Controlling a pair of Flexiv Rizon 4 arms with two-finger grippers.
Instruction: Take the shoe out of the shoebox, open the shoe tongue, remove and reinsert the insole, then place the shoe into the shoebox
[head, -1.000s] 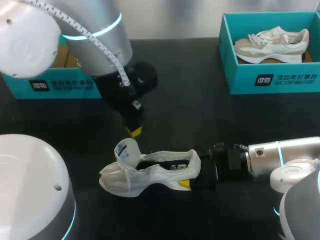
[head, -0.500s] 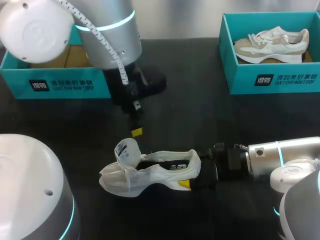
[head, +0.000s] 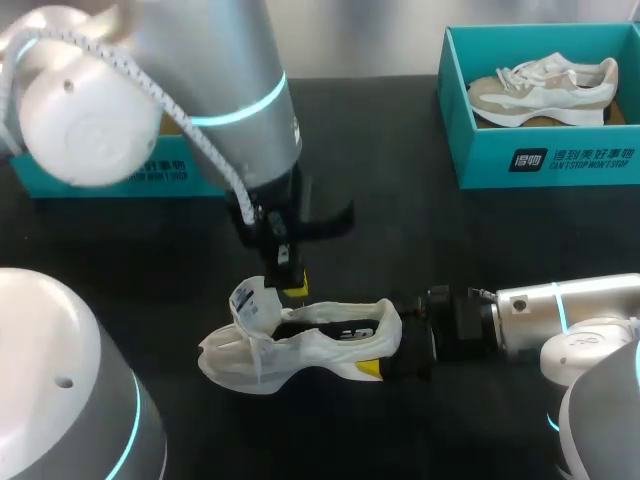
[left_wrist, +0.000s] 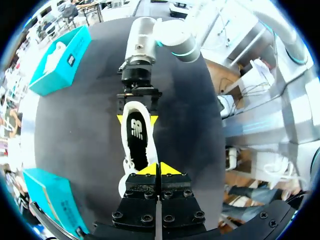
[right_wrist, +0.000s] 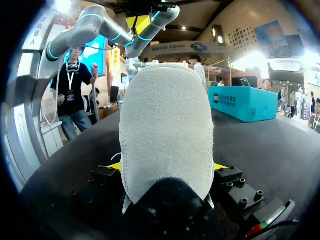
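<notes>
- Shoe (head: 300, 345) lies on the table (head: 420, 240), long axis running side to side, toe to the robot's left, heel clamped in the right gripper (head: 388, 340).
- Left gripper (head: 294, 285), tips pressed together on nothing, hangs just over the opening beside the raised tongue (head: 252, 300); the insole (left_wrist: 136, 131) sits right below it.
- Versus a second ago: the left gripper has come from behind the shoe to over it; the shoe has not moved.

Head view: black worktop (head: 420, 250) is lit evenly from above, little glare. The left arm (head: 90, 120) is smeared by blur at its pale joint. Both wrist views are bent hard at the edges. Overhead lamps are blown out in the right wrist view; the shoe (right_wrist: 167, 135) is softly lit, shadowed under the heel.
</notes>
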